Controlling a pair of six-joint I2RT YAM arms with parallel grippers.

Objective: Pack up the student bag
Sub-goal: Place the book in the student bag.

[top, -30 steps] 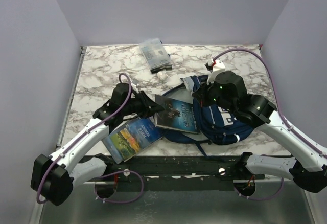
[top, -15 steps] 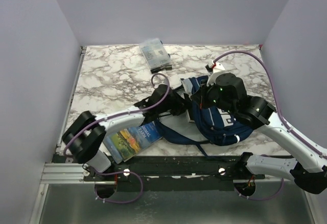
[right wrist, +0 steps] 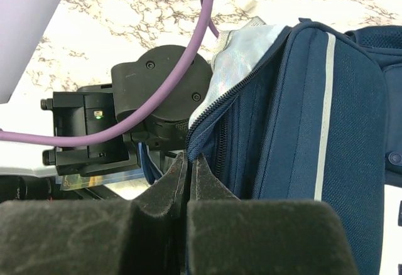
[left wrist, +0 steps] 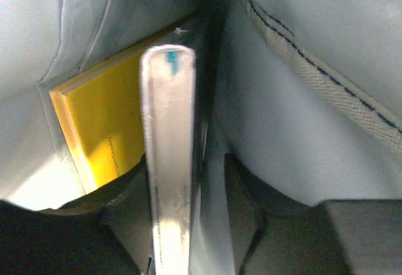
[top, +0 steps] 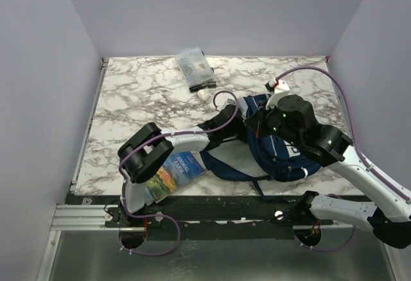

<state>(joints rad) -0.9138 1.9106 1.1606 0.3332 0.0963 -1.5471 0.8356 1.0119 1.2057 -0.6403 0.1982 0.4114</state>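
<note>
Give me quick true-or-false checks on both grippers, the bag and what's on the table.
1. The right gripper is shut on the student bag at its zipper edge. True.
2. The left gripper hovers outside the bag. False: it reaches inside the opening.
3. The Animal Farm book is packed. False: it lies on the table by the left arm.
4. The clear pouch lies at the table's far side, apart from the bag. True.
5. A flat yellow item sits inside the bag. True.
</note>
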